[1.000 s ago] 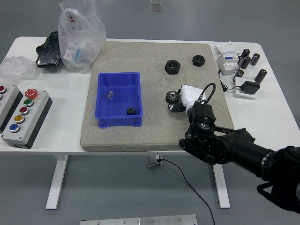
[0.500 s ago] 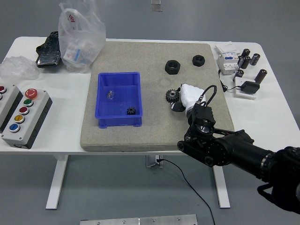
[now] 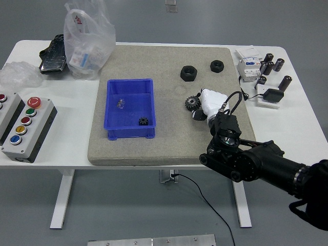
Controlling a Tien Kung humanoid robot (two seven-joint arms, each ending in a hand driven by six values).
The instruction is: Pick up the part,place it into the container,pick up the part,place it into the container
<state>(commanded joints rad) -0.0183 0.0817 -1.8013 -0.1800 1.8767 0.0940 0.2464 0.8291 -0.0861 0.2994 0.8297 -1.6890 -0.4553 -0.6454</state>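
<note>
- We are reaching our right hand (image 3: 204,106) in from the lower right over the grey mat (image 3: 164,61); the white hand is gripping a dark gear (image 3: 192,103), which is being lifted from the mat just right of the blue bin (image 3: 130,85)
- We are judging this to be a pick-up step; one small black gear part (image 3: 143,121) is already lying in the bin near its front wall, so a second part seems to be the one in hand
- We cannot tell how far the fingers are curled; the hand is covering its right side and the fingers are hidden from this view
- Two black nuts (image 3: 188,73) are waiting further back on the mat, well apart from the hand
- The next move, as we see it, is calling for a lift of the gear clear of the mat, then a carry leftward over the bin's right wall before letting go
- Our left hand is not showing
</note>
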